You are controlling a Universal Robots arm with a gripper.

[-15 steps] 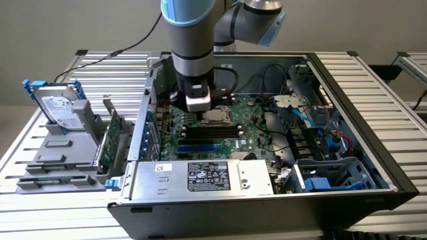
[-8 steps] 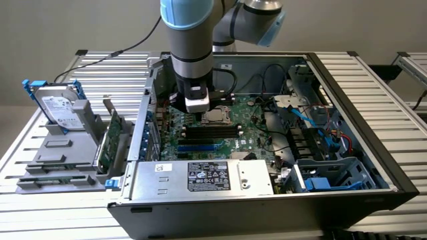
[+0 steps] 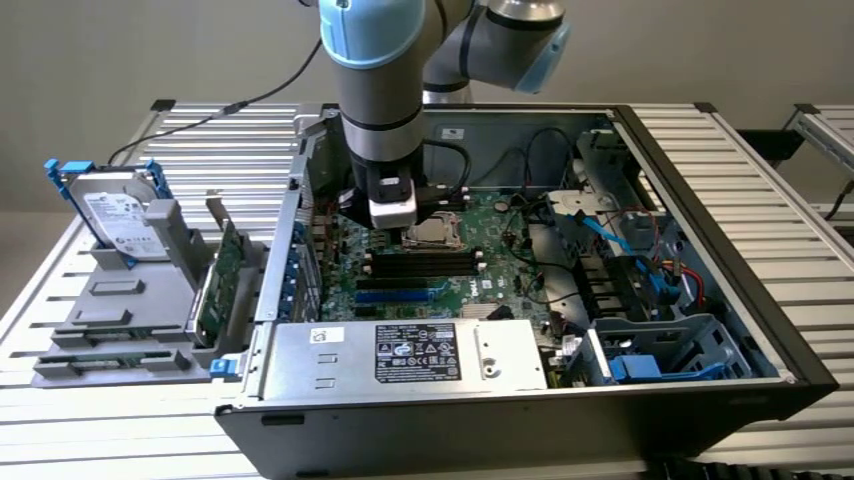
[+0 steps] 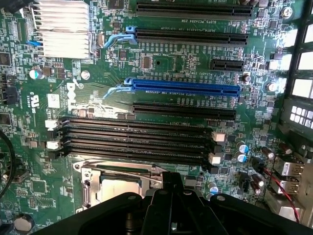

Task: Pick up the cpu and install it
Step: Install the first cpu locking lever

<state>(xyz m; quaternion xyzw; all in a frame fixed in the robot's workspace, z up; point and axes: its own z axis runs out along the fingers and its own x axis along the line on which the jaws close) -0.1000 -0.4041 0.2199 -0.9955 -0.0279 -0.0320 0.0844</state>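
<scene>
the arm reaches down into the open computer case (image 3: 747, 330), and the gripper (image 3: 396, 222) hangs low over the green motherboard (image 3: 501, 270), just at the cpu socket (image 3: 434, 234). its fingers are drawn together; nothing sits between them. in the wrist view the gripper (image 4: 171, 205) is a dark mass directly over the socket's metal frame (image 4: 90, 188), and the cpu (image 4: 117, 188) shows as a dull pale square lying flat within that frame, partly hidden under the gripper body. whether the gripper touches the chip cannot be told.

in the exterior view the four black memory slots (image 3: 420, 264) lie just at six o'clock from the socket, with the power supply (image 3: 414, 355) and its black label further toward six. outside the case, near nine o'clock, a hard drive (image 3: 114, 215) in a blue bracket stands upright in a grey holder (image 3: 114, 320) on the slatted metal table (image 3: 761, 170). in the wrist view a finned silver heatsink (image 4: 61, 27) and a blue expansion slot (image 4: 183, 87) sit on the board beyond the memory slots (image 4: 132, 139).
</scene>
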